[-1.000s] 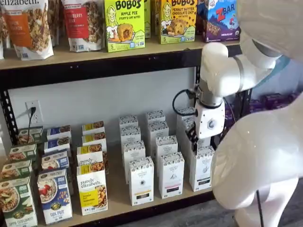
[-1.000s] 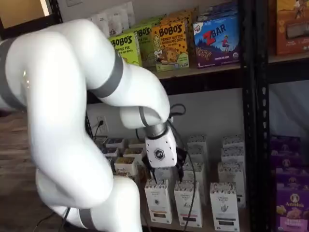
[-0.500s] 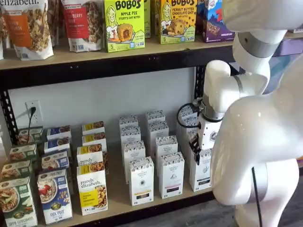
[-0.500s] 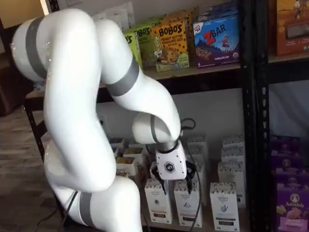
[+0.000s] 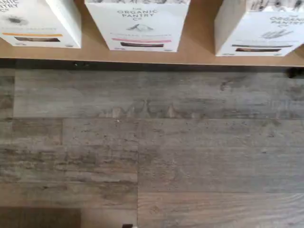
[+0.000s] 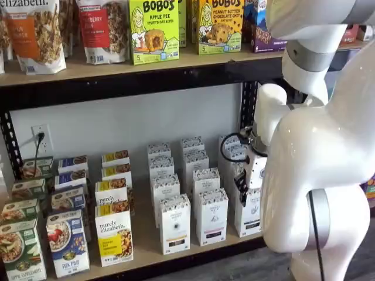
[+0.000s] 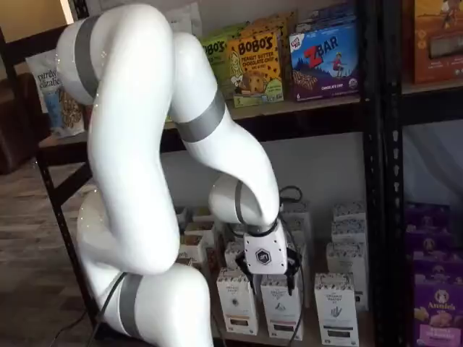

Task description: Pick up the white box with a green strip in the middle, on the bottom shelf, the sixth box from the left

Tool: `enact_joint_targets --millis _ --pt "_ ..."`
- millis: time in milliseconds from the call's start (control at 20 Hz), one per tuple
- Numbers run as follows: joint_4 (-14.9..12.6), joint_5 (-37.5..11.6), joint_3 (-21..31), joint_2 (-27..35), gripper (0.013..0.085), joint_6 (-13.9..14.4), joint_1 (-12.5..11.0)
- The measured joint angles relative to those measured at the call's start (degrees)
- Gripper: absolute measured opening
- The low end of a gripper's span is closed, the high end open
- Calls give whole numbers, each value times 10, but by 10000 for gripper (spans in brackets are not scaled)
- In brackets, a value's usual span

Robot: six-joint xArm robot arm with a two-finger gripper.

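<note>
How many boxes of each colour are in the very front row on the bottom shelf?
Green box: 1
Blue box: 1
Yellow-banded box: 1
White boxes: 3
Total: 6

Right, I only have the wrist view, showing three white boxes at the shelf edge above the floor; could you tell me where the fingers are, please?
Observer: In a shelf view the black fingers hang close in front of the white boxes on the bottom shelf.
Operator: Thank you. Are they open, or holding anything?
Observer: They hold no box. They are open, with a clear gap between them.
Operator: And is there anything behind those front boxes?
Observer: Yes, more white boxes stand in rows behind them, running back toward the wall.
</note>
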Motion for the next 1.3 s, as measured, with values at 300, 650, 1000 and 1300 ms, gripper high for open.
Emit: enact_joint_targets --millis 300,650,1000,1300 --pt "-72 -44 -34 73 850 64 -5" --pt "-153 -50 -82 131 850 141 -6" --pt "-220 -43 -151 196 850 194 -17" --pt "-211 -29 -219 256 850 172 -30"
